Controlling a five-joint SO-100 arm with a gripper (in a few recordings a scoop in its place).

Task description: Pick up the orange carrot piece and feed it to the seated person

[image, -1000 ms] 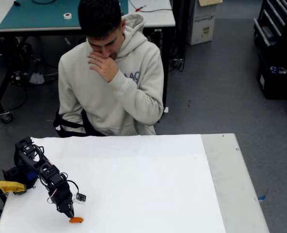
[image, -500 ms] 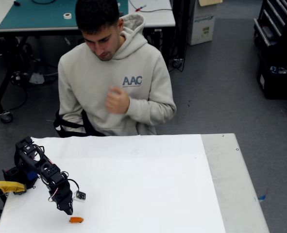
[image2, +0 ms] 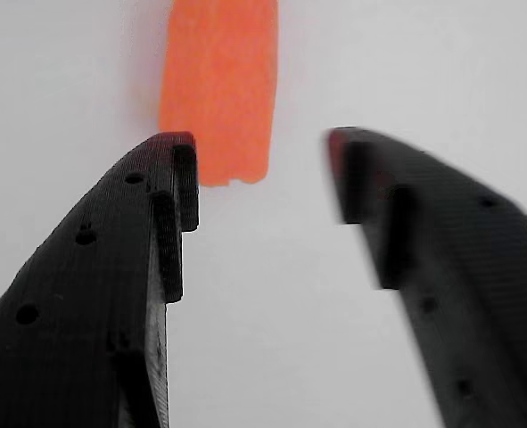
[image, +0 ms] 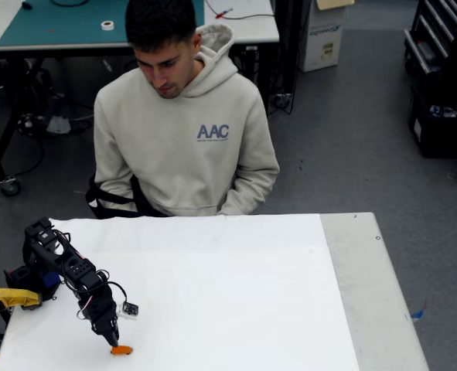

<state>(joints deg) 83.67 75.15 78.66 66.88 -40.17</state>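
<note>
Fixed view: the black arm [image: 66, 270] stands at the lower left of the frame, on the white table [image: 228, 294]. It reaches down and to the right. The hand [image: 114, 341] points down at the table surface near the bottom edge of the frame. The orange carrot piece [image: 121, 350] lies flat on the table just below and right of the hand tip; from this view it cannot be told whether the two touch. A small white module [image: 128, 311] with wires hangs on the arm just above the hand. A yellow clamp handle [image: 8, 297] sits at the left edge of the table, beside the arm base.

Wrist view: the hand [image2: 263, 178] is slightly open, with a clear gap of bare table between the two black fingers [image2: 111, 294]. The orange carrot piece [image2: 218, 89] lies in the upper part of the frame, lengthwise away from the camera. Its near end sits just beside the tip of the left finger, partly ahead of the gap. Nothing is gripped. The right finger is blurred.

The seated person [image: 185, 131] is at the upper centre of the fixed view, behind the far edge of the table, in a light hoodie, head tilted down. The person is well apart from the hand and the carrot piece.
</note>
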